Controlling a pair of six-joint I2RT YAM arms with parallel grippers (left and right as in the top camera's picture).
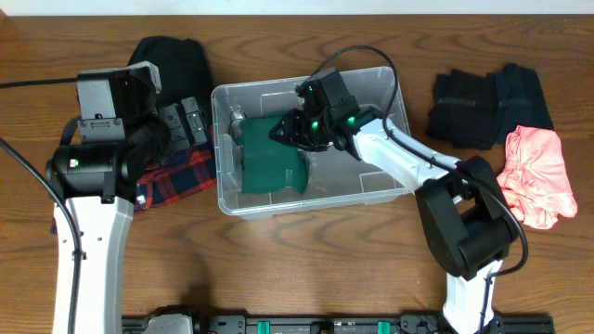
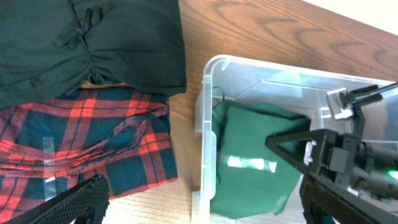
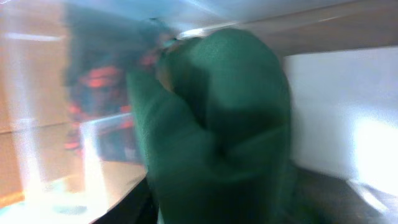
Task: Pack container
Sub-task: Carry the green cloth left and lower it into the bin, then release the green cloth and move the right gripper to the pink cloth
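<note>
The container (image 1: 320, 204) is a big see-through box with round corners and a thick rim. It sits on the brown table (image 1: 306, 278), and you can see the wood right through its walls.

The right gripper (image 1: 283, 132) is down inside the container. A green cloth (image 1: 269, 167) lies right under its jaws and fills the left half of the box. In the right wrist view the green cloth is bunched up close in front of the jaws. That view is too blurry to tell how far the jaws are open, or whether they hold the cloth. A white patch (image 3: 336, 118) shows to one side of the cloth, too blurry to read.

The left gripper (image 2: 202, 186) has its jaws wide apart with nothing in them. The container's left wall lies in front of the gap between them. A red and blue check cloth (image 2: 93, 137) with bits of clear tape (image 2: 50, 149) lies by one jaw, and a black cloth (image 2: 93, 43) is beyond it.

Dark clothes (image 1: 487, 102) and a pink cloth (image 1: 536, 176) lie well away from both jaws.
</note>
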